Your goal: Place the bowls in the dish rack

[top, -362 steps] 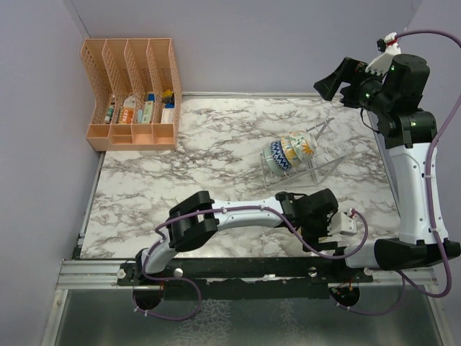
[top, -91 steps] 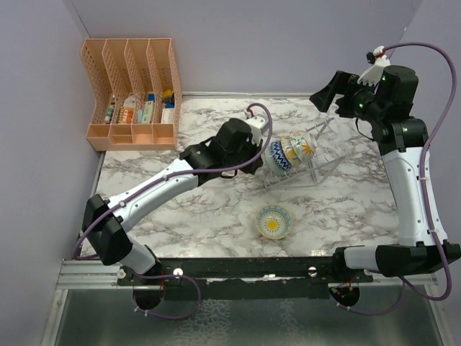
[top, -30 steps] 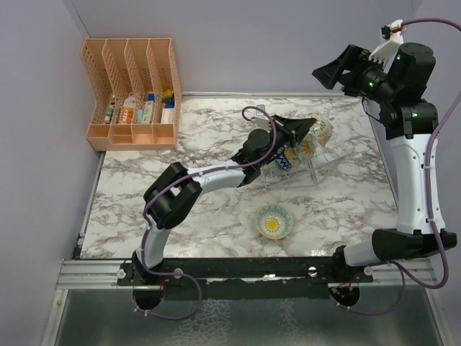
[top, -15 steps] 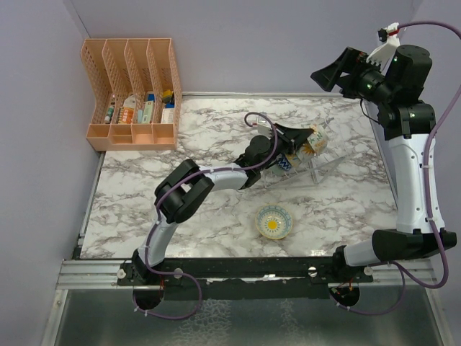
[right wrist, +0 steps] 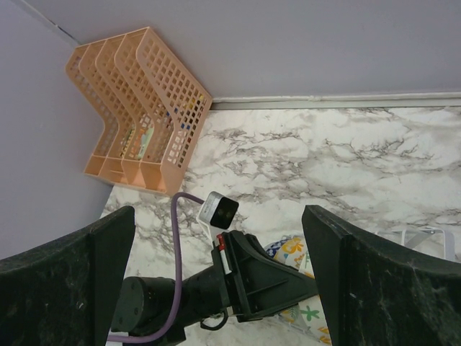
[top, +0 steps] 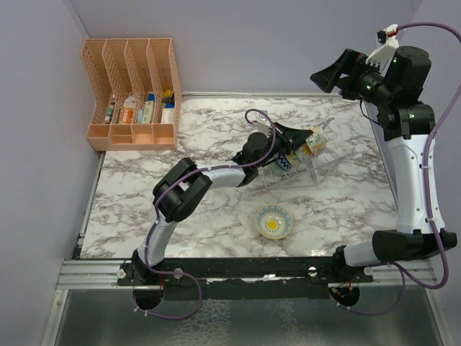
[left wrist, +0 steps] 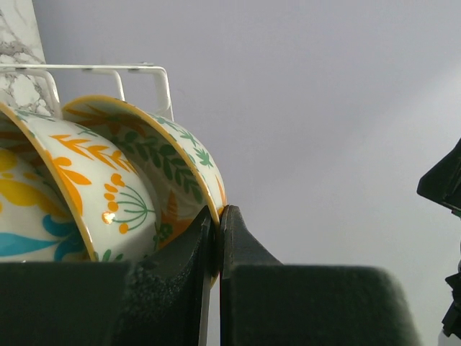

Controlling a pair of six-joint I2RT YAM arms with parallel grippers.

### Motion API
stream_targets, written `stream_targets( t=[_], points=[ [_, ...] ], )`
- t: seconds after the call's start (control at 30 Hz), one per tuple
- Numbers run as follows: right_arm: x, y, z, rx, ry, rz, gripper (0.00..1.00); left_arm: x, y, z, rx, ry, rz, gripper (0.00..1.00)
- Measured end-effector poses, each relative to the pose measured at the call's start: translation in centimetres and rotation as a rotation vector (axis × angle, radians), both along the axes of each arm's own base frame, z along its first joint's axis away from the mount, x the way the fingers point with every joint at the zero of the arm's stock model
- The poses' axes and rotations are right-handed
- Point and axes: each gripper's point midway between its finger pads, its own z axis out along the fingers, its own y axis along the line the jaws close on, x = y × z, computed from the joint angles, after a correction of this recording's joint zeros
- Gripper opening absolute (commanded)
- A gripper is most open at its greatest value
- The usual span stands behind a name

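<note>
The left gripper (left wrist: pixel 217 220) had its jaws clamped on the rim of the yellow bowl (left wrist: pixel 173 155). This bowl leaned at the far end of the dish rack (top: pixel 322 170), close beside the blue-orange floral bowl (left wrist: pixel 86 187). To do this step well, I think the bowl should be seated fully in its slot before the jaws part, and the release should be slow, so that the neighbour is not pushed. The right gripper (top: pixel 338 72) hung high at the far right, jaws wide apart. A loose bowl (top: pixel 274 221) lay on the near counter (top: pixel 130 209).

Patterned bowls (top: pixel 301 153) on edge in wire dish rack (top: pixel 328 167); yellow bowl (top: pixel 274 221) mouth-up, well apart from rack.
</note>
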Motion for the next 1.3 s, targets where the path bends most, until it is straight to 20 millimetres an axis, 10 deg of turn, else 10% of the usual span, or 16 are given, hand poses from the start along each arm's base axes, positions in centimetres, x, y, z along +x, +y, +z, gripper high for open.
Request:
stream_targets(
  t=[1.3],
  points=[
    [-0.8,0.0,0.0,-0.006,-0.008,0.003,0.99,-0.5,2.3,0.3,0.272,0.054,-0.068,0.75]
  ],
)
